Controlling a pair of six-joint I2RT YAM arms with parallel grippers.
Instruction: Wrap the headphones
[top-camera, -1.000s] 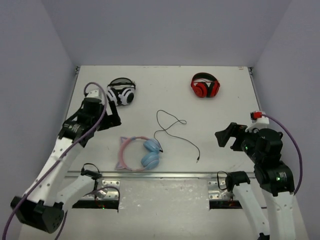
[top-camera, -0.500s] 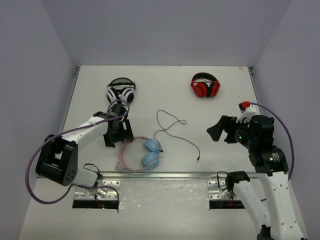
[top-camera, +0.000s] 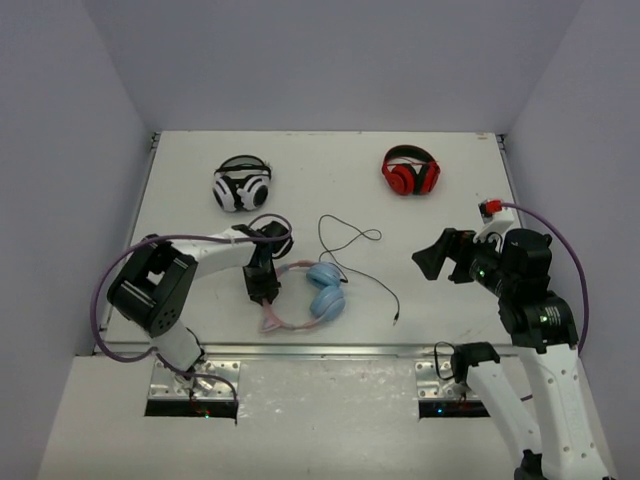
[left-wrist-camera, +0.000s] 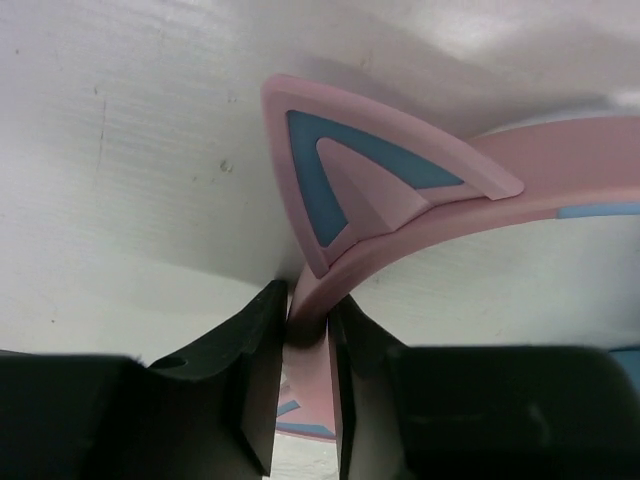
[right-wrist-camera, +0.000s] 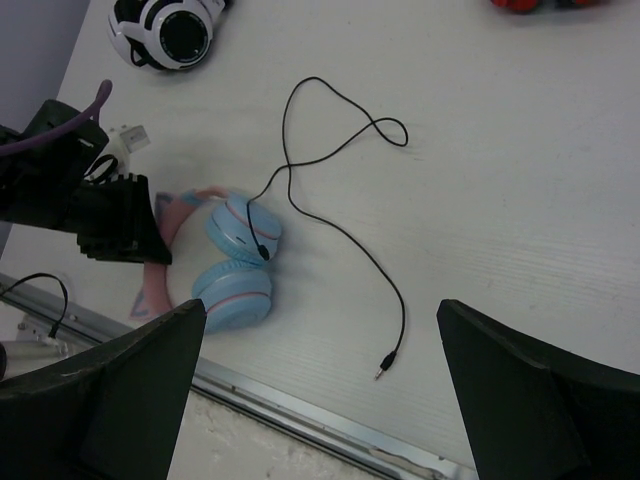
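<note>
Headphones (top-camera: 325, 290) on table (top-camera: 450, 180), cable (right-wrist-camera: 403, 320) rightward

1. the left arm (top-camera: 205, 252) swings from beside the white-and-black headphones (top-camera: 242, 186) down to the pink-and-blue set.
2. the left pincer (top-camera: 262, 289), gaping a second ago, now has its jaws pressed onto the pink headband (left-wrist-camera: 560, 165) just below a cat ear (left-wrist-camera: 370, 180).
3. the headphones (top-camera: 325, 291) now lie further right and a little further back on the desk (top-camera: 450, 180).
4. the cable (right-wrist-camera: 403, 320) loop shifts right with them.
5. the right pincer (top-camera: 428, 262) now sits slightly higher and nearer the middle.
</note>
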